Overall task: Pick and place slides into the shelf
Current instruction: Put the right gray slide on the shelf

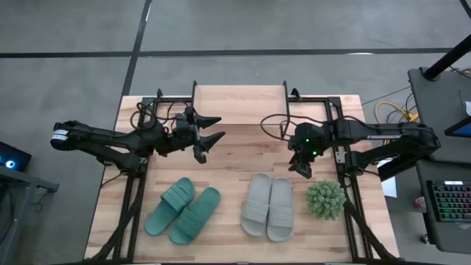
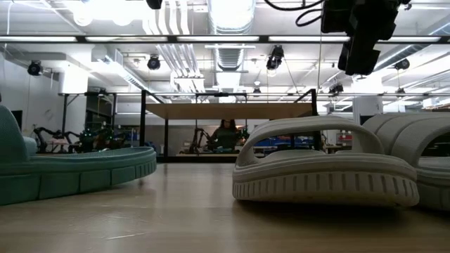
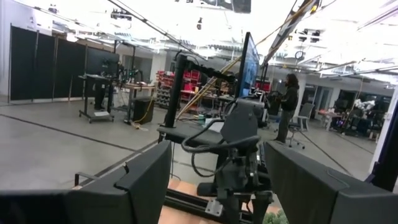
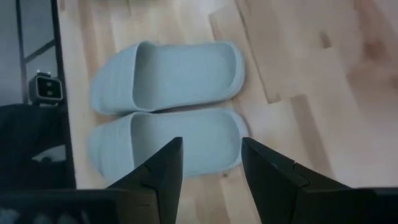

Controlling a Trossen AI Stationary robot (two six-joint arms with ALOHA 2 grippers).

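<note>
Two pale grey slides (image 1: 268,207) lie side by side, soles down, on the table's near half, with two teal slides (image 1: 182,210) to their left. The shelf (image 1: 239,99) stands at the far edge in the middle. My right gripper (image 1: 303,169) hangs open in the air, tilted down, just beyond the pale slides' far right end. In the right wrist view both pale slides (image 4: 168,99) show past its open fingers (image 4: 211,168), and nothing sits between them. My left gripper (image 1: 215,130) waits open, high over the table's left middle, pointing right.
A spiky green plant ball (image 1: 325,199) sits right of the pale slides, close under my right arm. Black frame rails (image 1: 346,191) run along the table's left and right sides. Bare wood (image 1: 243,151) lies between the shelf and the slides.
</note>
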